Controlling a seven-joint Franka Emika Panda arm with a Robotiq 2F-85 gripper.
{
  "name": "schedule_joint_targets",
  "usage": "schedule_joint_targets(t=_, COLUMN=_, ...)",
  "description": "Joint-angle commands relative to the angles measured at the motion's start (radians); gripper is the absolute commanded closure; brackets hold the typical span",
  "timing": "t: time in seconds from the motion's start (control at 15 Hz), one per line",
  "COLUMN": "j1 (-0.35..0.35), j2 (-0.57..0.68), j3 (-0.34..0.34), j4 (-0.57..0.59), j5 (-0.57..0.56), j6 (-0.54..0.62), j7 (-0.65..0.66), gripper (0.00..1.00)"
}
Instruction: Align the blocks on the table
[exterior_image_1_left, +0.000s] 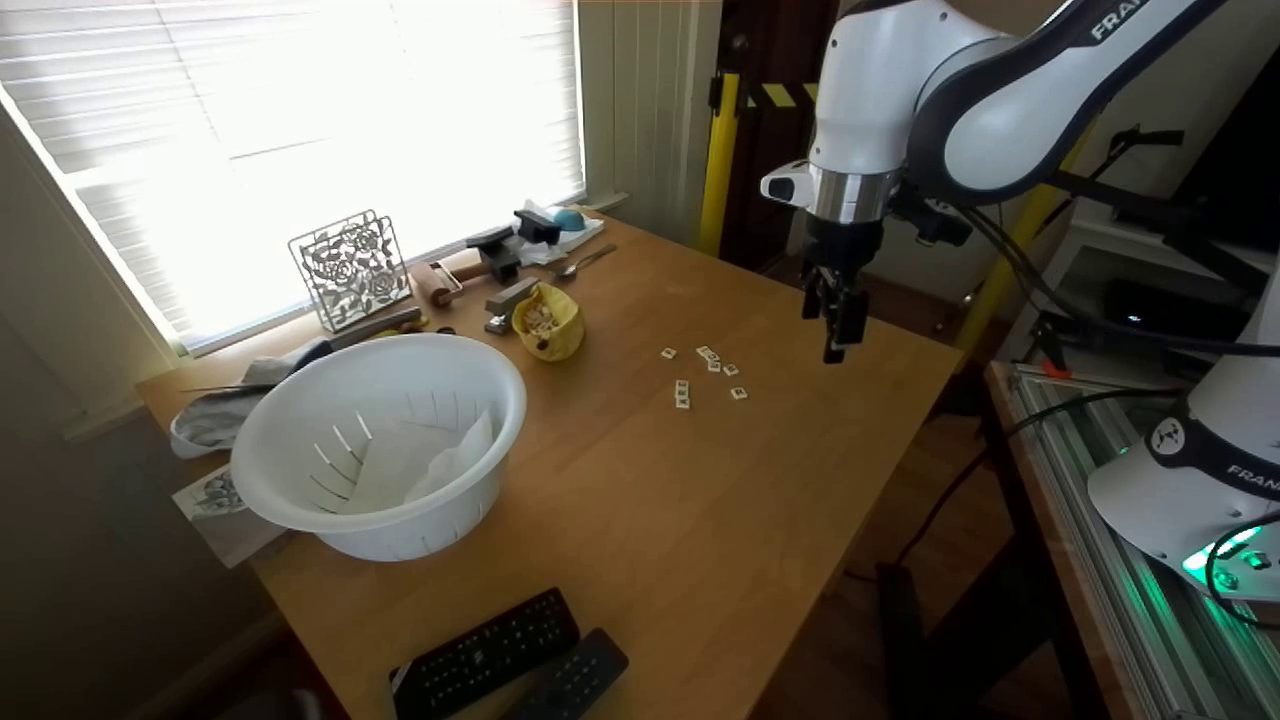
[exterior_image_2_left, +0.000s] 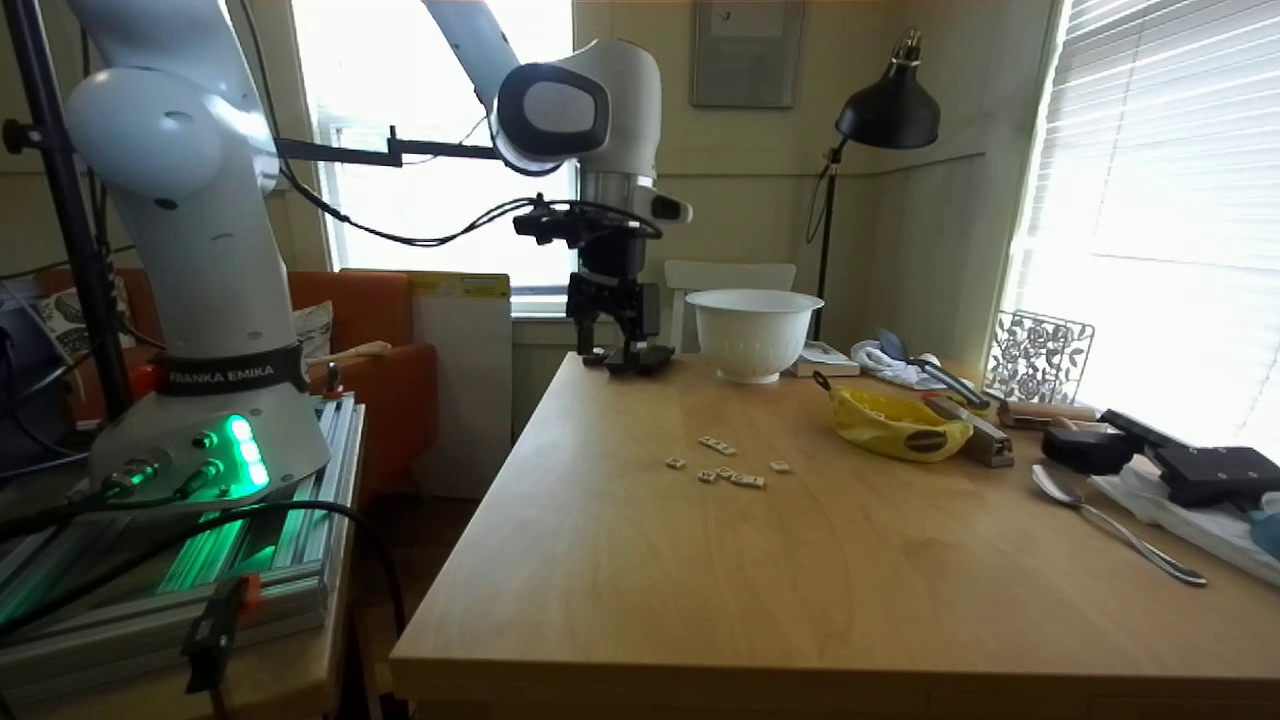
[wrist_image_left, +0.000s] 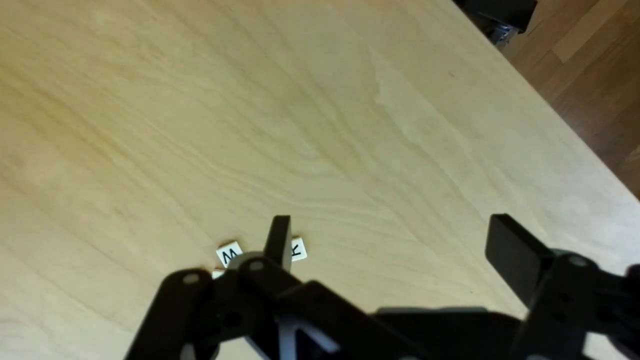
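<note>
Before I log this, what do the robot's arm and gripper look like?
The arm is white, with rounded joints, dark trim, a silver wrist ring and a black band lettered FRANKA EMIKA at its base, where green lights glow. Black cables hang beside it. The gripper is black, with two blocky fingers.

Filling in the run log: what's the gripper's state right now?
Gripper: open, jaws wide apart in the wrist view, holding nothing.

Blocks (exterior_image_1_left: 713, 366) lie on a counter (exterior_image_1_left: 640, 520) between a pouch (exterior_image_1_left: 557, 345), left, and the pincer (exterior_image_1_left: 830, 328), right, in an exterior view; a bowl (exterior_image_1_left: 420, 528) stands farther left, behind remotes (exterior_image_1_left: 487, 650).
</note>
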Motion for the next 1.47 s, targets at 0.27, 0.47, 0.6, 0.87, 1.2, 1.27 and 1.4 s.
schedule_joint_targets(t=0.27, j1=-0.041, j2=0.251, j3=0.052, j4=0.062, j5=0.066, j6=0.215, j7=0.010, gripper=0.56)
schedule_joint_targets(t=0.47, j1=-0.063, j2=0.327, j3=0.079, j4=0.102, j5=0.068, j6=0.268, j7=0.025, gripper=0.77)
schedule_joint_targets(t=0.6, j1=-0.081, j2=0.366, j3=0.092, j4=0.128, j5=0.065, j6=0.303, j7=0.035, gripper=0.91)
schedule_joint_targets(t=0.87, j1=-0.118, j2=0.426, j3=0.112, j4=0.171, j5=0.058, j6=0.342, j7=0.050, gripper=1.00)
schedule_joint_targets(t=1.2, j1=-0.135, j2=0.486, j3=0.123, j4=0.204, j5=0.050, j6=0.373, j7=0.080, gripper=1.00)
schedule_joint_targets(t=1.27, j1=-0.133, j2=0.494, j3=0.122, j4=0.206, j5=0.046, j6=0.384, j7=0.090, gripper=1.00)
schedule_joint_targets(t=1.4, j1=-0.134, j2=0.511, j3=0.126, j4=0.214, j5=0.044, j6=0.396, j7=0.100, gripper=1.00)
